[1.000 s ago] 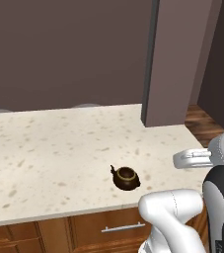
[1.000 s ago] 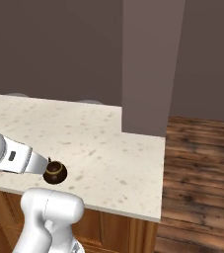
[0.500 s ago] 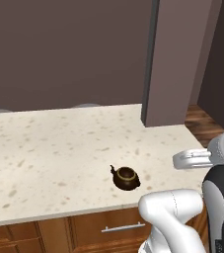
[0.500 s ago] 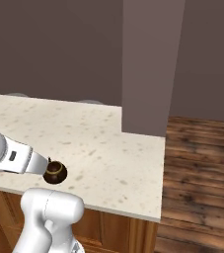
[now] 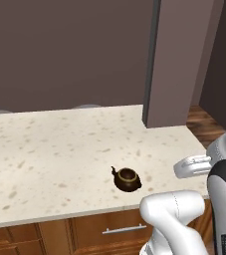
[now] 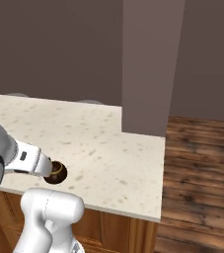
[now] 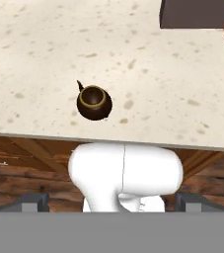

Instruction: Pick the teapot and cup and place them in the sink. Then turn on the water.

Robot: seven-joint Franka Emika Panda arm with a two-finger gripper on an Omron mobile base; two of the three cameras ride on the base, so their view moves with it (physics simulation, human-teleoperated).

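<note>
Where the left base view looks down over the arm, the teapot [image 5: 127, 180] sits upright on the pale speckled table [image 5: 50, 154], near its front edge and toward the right. Its gold-rimmed opening faces up, with a thin dark part sticking out on its left. A tall dark pillar [image 5: 176, 60] stands on the far right part of the table, well apart from the teapot. Wooden cabinet fronts [image 5: 97, 234] with a metal pull run below the table's front edge.

From the right base view, the teapot [image 6: 58, 173] is partly hidden behind the white arm, still near the front edge, at the left. The pillar [image 6: 150, 64] rises at the far side, and a dark wood floor [image 6: 200, 188] lies to the right of the table [image 6: 108, 153].

Seen from the hand view, the teapot [image 7: 94, 103] stands close to the table's [image 7: 148, 74] near edge, left of centre. The pincer [image 7: 111, 201] hangs well back from it, over the cabinet fronts, its two dark fingertips [image 7: 30, 201] spread wide at the bottom corners with nothing between them.
</note>
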